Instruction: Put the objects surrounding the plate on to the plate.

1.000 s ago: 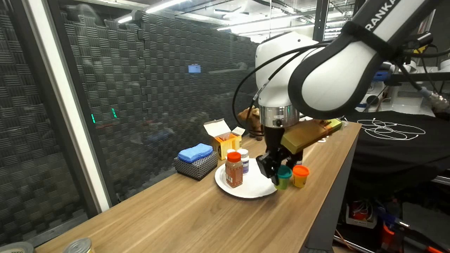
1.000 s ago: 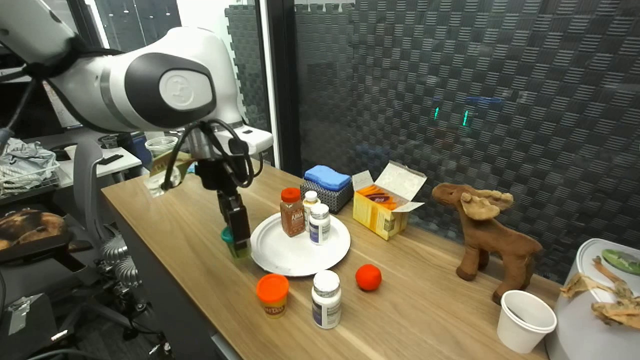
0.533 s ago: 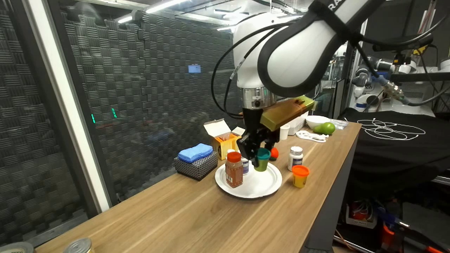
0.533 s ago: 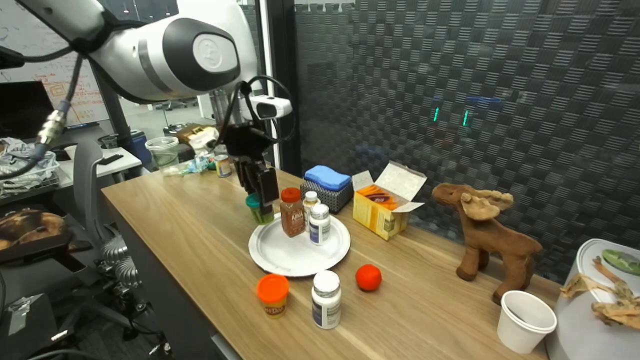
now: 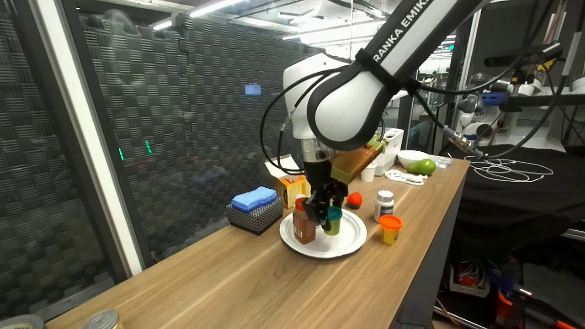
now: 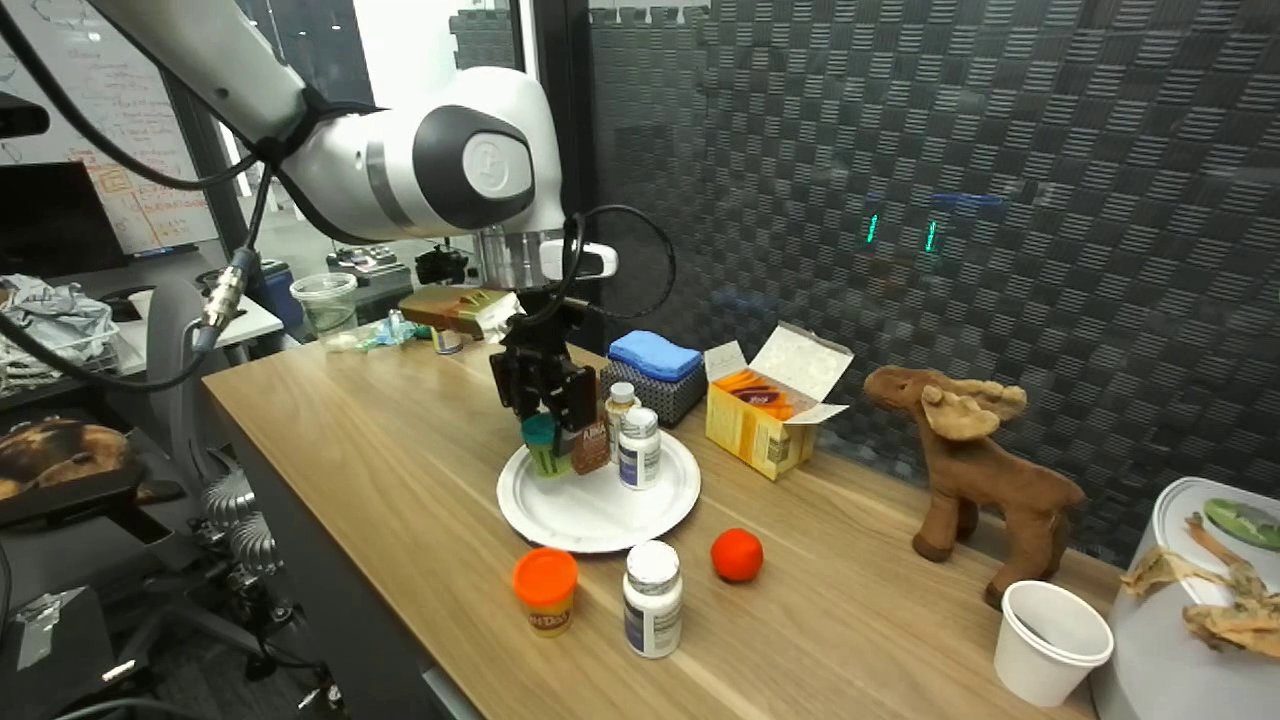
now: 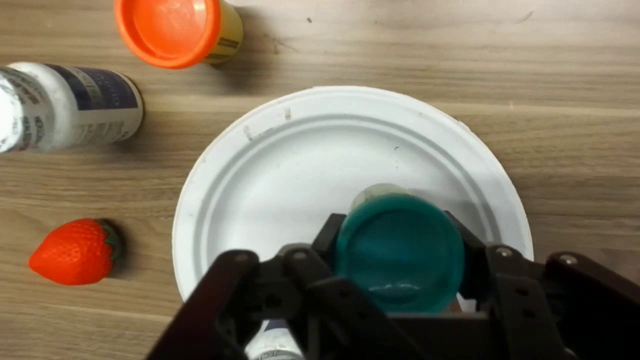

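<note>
Robotiq gripper (image 7: 398, 237) points down above the plate (image 6: 590, 520), its two fingers clasping the green cup (image 5: 333, 227) by its sides, teal lid up. In both exterior views the cup is inside the plate's rim; whether its base touches the plate cannot be told. On the plate stand the brown bottle (image 5: 305, 228) with a red cap, a white bottle (image 6: 639, 462) with a purple label, and another white-capped bottle (image 6: 616, 410) that is partly hidden. Off the plate but near its rim lies the red strawberry (image 7: 72, 252); near the rim as well stand a second purple-labelled bottle (image 7: 87, 105) and an orange-lidded tub (image 7: 167, 27). Close to the plate on its far side, in an exterior view, are a dark woven box (image 6: 680, 395) with a blue pad (image 6: 655, 355) on top and a yellow carton (image 6: 740, 430) with raised flaps. Well apart from the plate stand a brown plush moose (image 6: 985, 470) and a white cup (image 6: 1040, 650). Even farther from the plate, on the same wooden counter (image 5: 256, 283), are a green fruit (image 5: 422, 167) and a white bowl (image 5: 412, 157).
</note>
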Robot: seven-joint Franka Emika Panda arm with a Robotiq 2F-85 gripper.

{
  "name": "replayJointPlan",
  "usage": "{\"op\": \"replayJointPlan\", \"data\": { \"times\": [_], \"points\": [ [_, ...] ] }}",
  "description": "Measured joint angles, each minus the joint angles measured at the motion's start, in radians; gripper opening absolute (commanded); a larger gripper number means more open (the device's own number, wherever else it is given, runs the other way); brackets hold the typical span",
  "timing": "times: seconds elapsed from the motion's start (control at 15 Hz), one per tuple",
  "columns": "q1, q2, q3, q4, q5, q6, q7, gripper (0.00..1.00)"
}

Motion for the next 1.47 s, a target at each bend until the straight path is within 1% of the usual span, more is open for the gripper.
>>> {"op": "replayJointPlan", "data": {
  "times": [0.27, 0.73, 0.8, 0.87, 0.93, 1.07, 1.13, 1.33, 1.47],
  "points": [
    [-0.001, 0.052, 0.006, 0.032, 0.001, 0.000, -0.072, 0.24],
    [0.005, 0.103, 0.024, 0.074, 0.001, -0.001, -0.100, 0.24],
    [0.007, 0.107, 0.024, 0.077, 0.001, -0.001, -0.100, 0.59],
    [0.008, 0.112, 0.024, 0.080, 0.001, -0.001, -0.100, 0.76],
    [0.008, 0.115, 0.024, 0.081, 0.001, -0.001, -0.100, 0.81],
    [0.009, 0.116, 0.024, 0.081, 0.000, -0.001, -0.100, 0.97],
    [0.009, 0.116, 0.024, 0.081, 0.000, 0.000, -0.100, 1.00],
    [0.009, 0.109, 0.020, 0.076, -0.001, 0.014, -0.092, 1.00],
    [0.010, 0.091, 0.012, 0.061, -0.002, 0.050, -0.065, 1.00]
  ]
}}
